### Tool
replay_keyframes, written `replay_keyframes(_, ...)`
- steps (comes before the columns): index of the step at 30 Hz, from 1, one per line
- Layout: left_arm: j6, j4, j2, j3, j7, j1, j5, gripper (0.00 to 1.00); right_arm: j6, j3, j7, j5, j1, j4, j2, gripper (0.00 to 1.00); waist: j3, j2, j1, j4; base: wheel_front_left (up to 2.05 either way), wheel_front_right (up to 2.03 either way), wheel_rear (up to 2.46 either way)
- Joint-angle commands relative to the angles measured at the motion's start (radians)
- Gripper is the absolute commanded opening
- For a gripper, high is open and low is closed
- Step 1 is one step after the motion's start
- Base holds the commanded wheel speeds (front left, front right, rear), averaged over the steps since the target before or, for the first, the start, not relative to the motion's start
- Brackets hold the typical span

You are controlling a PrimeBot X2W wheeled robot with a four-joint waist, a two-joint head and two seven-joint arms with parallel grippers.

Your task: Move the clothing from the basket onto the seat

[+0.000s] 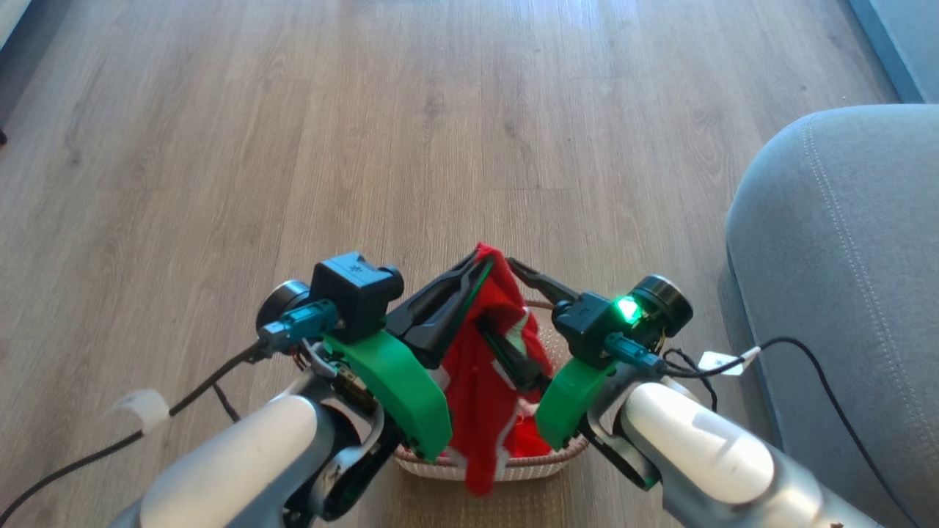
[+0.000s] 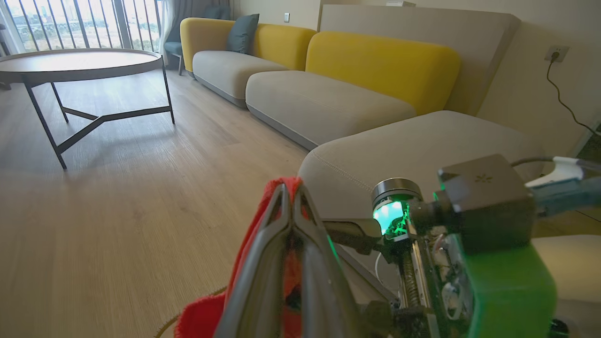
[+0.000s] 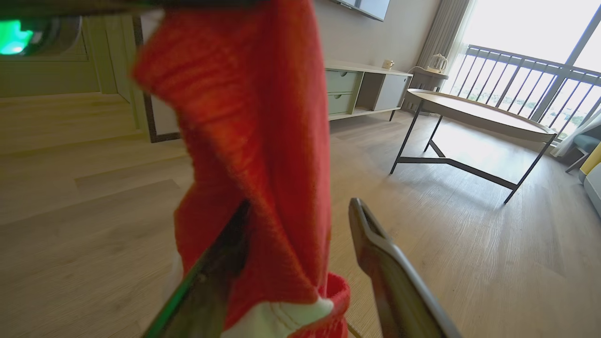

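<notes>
Clamped on the top fold of the clothing (image 1: pixel 477 389), my left hand (image 1: pixel 473 262) holds the red garment up above the basket (image 1: pixel 543 462), fingers pressed together with cloth pinched between them. The left wrist view shows the same: both fingers meet at their tips, with red fabric bunched around them.

My right hand (image 1: pixel 495 292) stands with its fingers wide apart just beside the hanging cloth. From its own wrist view, one finger lies against or behind the red fold and the other is clear of it; I cannot tell whether it actually touches. It grips nothing.

The garment hangs long from my left hand. Its lower end, with the white panels, reaches down into the basket, and one part droops over the near rim towards the floor (image 1: pixel 440 110). The seat (image 1: pixel 843 257) is well off to my right, with nothing on the part I can see.

I judge this to be the lift-out step, roughly halfway. Next my right hand needs to close on the cloth and my left hand to open, so that the garment passes from one to the other.
</notes>
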Motion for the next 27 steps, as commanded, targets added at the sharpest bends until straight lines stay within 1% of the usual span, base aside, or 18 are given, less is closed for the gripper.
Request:
replay_keyframes(1, -0.007, -0.041, 0.006, 0.043, 0.002, -0.07, 0.004, 0.0, 0.007, 0.002, -0.005, 0.018, -0.022, -0.014, 0.019, 1.0, 0.0, 0.0, 0.0, 0.001, 0.0, 0.0, 0.0)
replay_keyframes(2, -0.008, -0.044, 0.004, 0.041, 0.004, -0.071, 0.002, 0.0, 0.007, 0.011, -0.005, 0.026, -0.021, -0.005, 0.019, 1.0, -0.001, 0.0, 0.0, 0.001, 0.0, 0.0, 0.0)
replay_keyframes(3, -0.009, -0.049, 0.002, 0.04, 0.006, -0.07, -0.002, 0.0, 0.007, 0.02, -0.005, 0.049, -0.021, 0.006, 0.02, 0.39, -0.001, 0.0, 0.0, 0.002, 0.0, 0.0, 0.0)
replay_keyframes(4, -0.008, -0.051, 0.002, 0.04, 0.007, -0.07, -0.003, 0.0, 0.007, 0.023, -0.005, 0.061, -0.02, 0.01, 0.021, 0.03, -0.001, 0.0, 0.0, 0.001, 0.0, 0.0, 0.0)
replay_keyframes(5, -0.008, -0.051, 0.001, 0.04, 0.007, -0.069, -0.005, 0.0, 0.007, 0.029, -0.005, 0.076, -0.019, 0.013, 0.021, 0.0, -0.001, 0.0, 0.0, 0.001, 0.0, 0.0, 0.0)
replay_keyframes(10, -0.008, -0.04, 0.005, 0.042, 0.0, -0.062, -0.009, 0.0, 0.007, 0.056, -0.005, 0.126, -0.029, 0.018, 0.01, 0.0, 0.002, 0.0, 0.0, -0.004, 0.0, 0.0, 0.0)
replay_keyframes(11, -0.008, -0.036, 0.006, 0.042, -0.003, -0.061, -0.009, 0.13, 0.007, 0.058, -0.005, 0.132, -0.032, 0.018, 0.007, 0.0, 0.003, 0.0, 0.0, -0.006, 0.0, 0.0, 0.0)
replay_keyframes(12, -0.009, -0.032, 0.007, 0.043, -0.006, -0.059, -0.01, 0.31, 0.007, 0.059, -0.005, 0.138, -0.034, 0.017, 0.004, 0.0, 0.004, 0.0, 0.0, -0.007, 0.0, 0.0, 0.0)
replay_keyframes(13, -0.011, -0.028, 0.007, 0.043, -0.011, -0.057, -0.01, 0.46, 0.007, 0.057, -0.005, 0.142, -0.036, 0.016, 0.002, 0.0, 0.005, 0.0, 0.0, -0.009, 0.0, 0.0, 0.0)
replay_keyframes(15, -0.019, -0.021, 0.005, 0.045, -0.026, -0.05, -0.015, 1.0, 0.007, 0.048, -0.005, 0.146, -0.037, 0.01, -0.005, 0.0, 0.007, 0.0, 0.0, -0.013, 0.0, 0.0, 0.0)
replay_keyframes(21, -0.04, 0.019, 0.01, 0.048, -0.074, -0.03, -0.017, 1.0, 0.007, 0.002, -0.005, 0.142, -0.017, -0.015, -0.04, 0.0, 0.015, 0.0, 0.0, -0.038, 0.0, 0.0, 0.0)
replay_keyframes(27, -0.054, 0.052, 0.021, 0.045, -0.107, -0.004, -0.016, 1.0, 0.007, -0.068, -0.005, 0.122, 0.01, -0.054, -0.089, 0.0, 0.031, 0.0, 0.0, -0.103, 0.0, 0.0, 0.0)
